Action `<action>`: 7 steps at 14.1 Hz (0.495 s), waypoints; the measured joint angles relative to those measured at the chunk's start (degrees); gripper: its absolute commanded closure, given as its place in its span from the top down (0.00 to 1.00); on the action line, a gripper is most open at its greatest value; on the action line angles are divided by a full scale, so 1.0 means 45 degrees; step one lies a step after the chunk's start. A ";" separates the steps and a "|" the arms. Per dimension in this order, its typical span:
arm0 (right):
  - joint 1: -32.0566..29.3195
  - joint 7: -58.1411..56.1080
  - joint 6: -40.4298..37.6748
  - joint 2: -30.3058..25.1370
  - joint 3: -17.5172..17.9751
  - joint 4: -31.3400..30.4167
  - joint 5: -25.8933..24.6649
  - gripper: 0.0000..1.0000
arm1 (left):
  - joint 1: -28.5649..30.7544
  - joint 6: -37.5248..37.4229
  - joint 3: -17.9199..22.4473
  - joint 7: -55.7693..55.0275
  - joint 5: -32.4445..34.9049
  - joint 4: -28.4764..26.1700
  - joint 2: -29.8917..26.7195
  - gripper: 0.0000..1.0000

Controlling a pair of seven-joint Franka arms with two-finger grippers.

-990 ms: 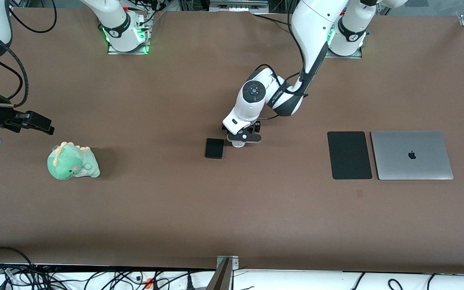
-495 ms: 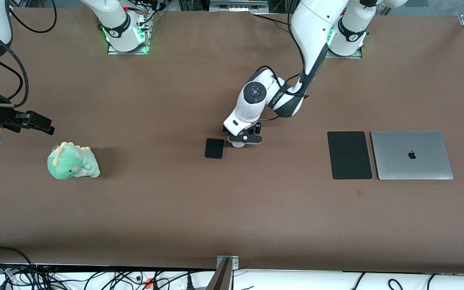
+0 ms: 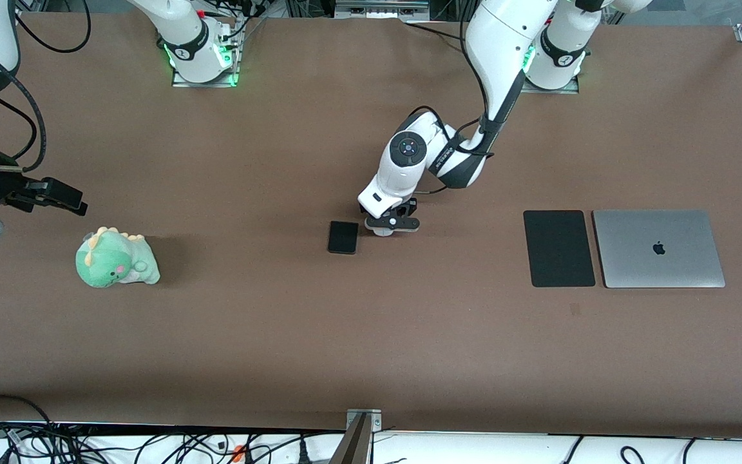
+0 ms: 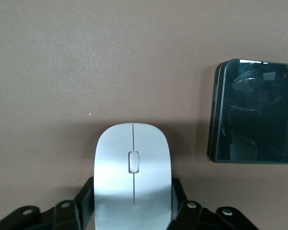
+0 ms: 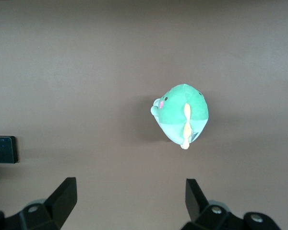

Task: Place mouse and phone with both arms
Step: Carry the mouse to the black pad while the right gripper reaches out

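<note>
Grasping mouse (image 4: 132, 175): left gripper (image 3: 389, 223) jaws clenched on it, low over tabletop (image 3: 281, 335) beside phone (image 3: 343, 237). Right gripper (image 5: 127, 203) waits, jaws released, over plush dinosaur (image 3: 115, 259). Step judged: mouse pickup. Next: lift, carry toward mouse pad (image 3: 558, 248).

Dinosaur plush (image 3: 116, 258); mouse pad (image 3: 558, 248) beside laptop (image 3: 658, 248).

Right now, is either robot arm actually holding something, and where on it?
The left gripper grips the mouse by its two long sides at the rear end. The right gripper is open, holding nothing.
</note>
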 measured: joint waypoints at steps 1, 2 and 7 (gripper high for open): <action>0.0000 0.0000 0.0000 0.0000 0.0000 0.0000 0.0000 1.00 | 0.0005 0.0006 0.0041 -0.0004 0.0000 0.0064 -0.0010 0.28; 0.0000 0.0000 0.0000 0.0000 0.0000 -0.0001 0.0000 1.00 | 0.0032 0.0013 0.0109 -0.0014 0.0000 0.0156 -0.0049 0.28; 0.0000 0.0000 -0.0002 0.0003 0.0000 -0.0006 0.0000 1.00 | 0.1351 -0.2024 0.0331 0.0094 0.0008 0.0766 -0.1350 0.28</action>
